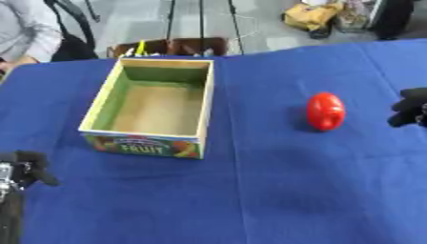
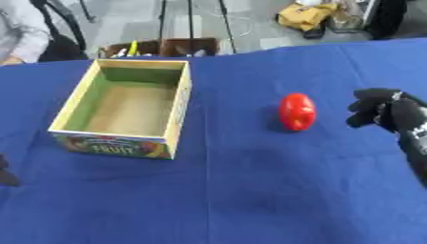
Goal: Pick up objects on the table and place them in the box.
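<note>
We see a blue table [image 1: 275,190] filling most of the frame, with an open wooden box [image 1: 100,102] sitting in the upper left of centre. The box has pale wood rims, green inner walls and a bare brown floor with nothing inside; its near wall carries a coloured label reading "FRUIT". To the right of centre, well apart from the box, a red rounded object [image 2: 297,111] stands on the cloth, casting a small shadow to its left.

Our right hand [image 2: 385,112] comes in from the right edge at mid height, near the red object but not touching it. Its black fingers are spread open with nothing held between them, a gap of blue cloth showing between hand and object.

Our left hand [image 1: 25,167] shows at the lower left edge, low beside the table's near side and well away from the box. Dark and silvery parts of it are visible, and we cannot tell how its fingers stand.
</note>
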